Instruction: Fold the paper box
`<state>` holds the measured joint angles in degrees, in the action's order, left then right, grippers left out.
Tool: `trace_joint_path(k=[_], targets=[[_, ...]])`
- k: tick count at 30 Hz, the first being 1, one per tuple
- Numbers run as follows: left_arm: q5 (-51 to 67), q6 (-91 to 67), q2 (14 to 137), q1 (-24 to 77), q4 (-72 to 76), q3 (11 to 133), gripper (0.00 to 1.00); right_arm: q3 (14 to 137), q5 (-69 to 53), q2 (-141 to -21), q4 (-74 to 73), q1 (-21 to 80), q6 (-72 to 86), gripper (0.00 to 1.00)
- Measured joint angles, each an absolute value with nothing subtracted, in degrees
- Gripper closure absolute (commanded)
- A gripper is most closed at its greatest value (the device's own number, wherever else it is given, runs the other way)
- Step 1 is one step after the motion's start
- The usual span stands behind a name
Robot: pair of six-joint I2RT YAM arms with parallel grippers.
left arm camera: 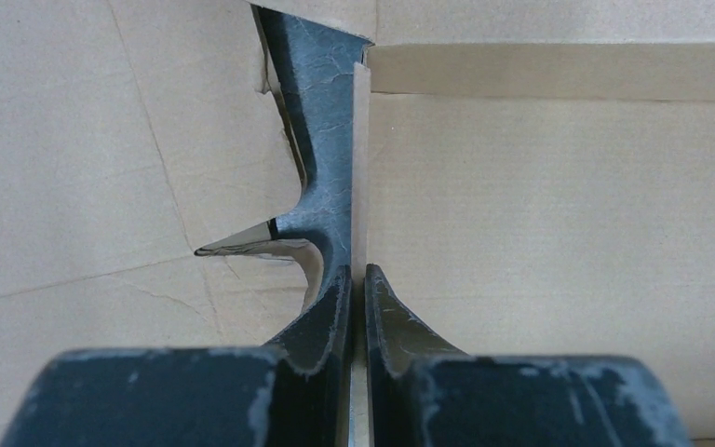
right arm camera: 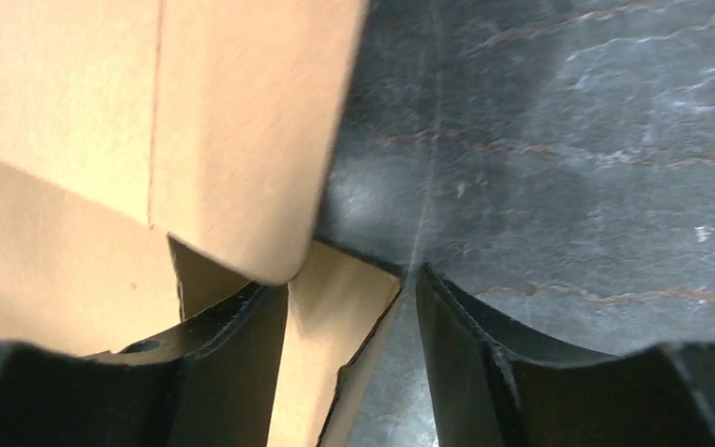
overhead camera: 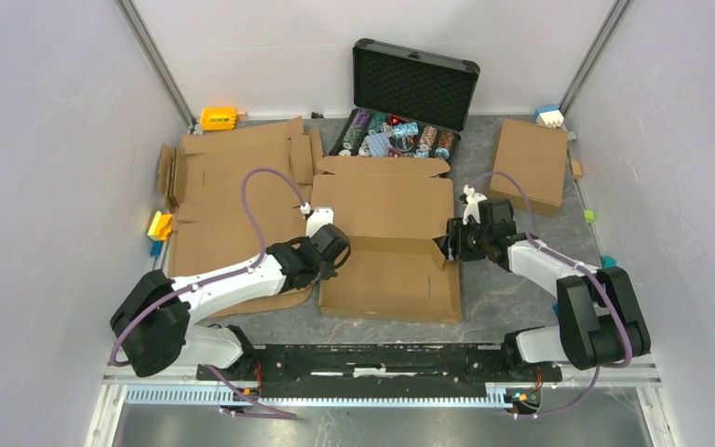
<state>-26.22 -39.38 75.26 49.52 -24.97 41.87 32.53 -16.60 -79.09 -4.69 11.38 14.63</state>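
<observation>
In the top view the paper box point(overhead camera: 386, 279) lies open at centre frame on the dark table point(overhead camera: 512, 307). The left gripper point(left arm camera: 358, 275) is clamped on the thin upright cardboard wall at the box's left side. The right gripper point(right arm camera: 346, 279) stands apart at the box's right edge, with a flap corner between its fingers. Farther back, flat cardboard sheets point(overhead camera: 233, 177) lie at the upper left. A black case point(overhead camera: 414, 84) stands open at the top centre.

The paper box point(overhead camera: 386, 214) is plain brown, the table point(overhead camera: 493, 307) veined dark grey
</observation>
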Motion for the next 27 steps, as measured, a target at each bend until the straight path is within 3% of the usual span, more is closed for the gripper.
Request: trace_joint_path(k=[6,23,27], targets=[[-26.6,-39.4,75.5,49.5,-25.5,42.0,0.98,33.4,-13.7,-77.3,-10.3,17.0,10.5,0.29],[-26.9,-39.4,76.1,49.5,-26.5,42.4,0.98,35.4,-9.3,-77.0,-13.8,22.2,10.6,0.18],[-27.4,-40.4,76.4,49.5,-26.5,42.4,0.96,35.5,-7.8,-75.7,-15.3,22.3,10.7,0.07]])
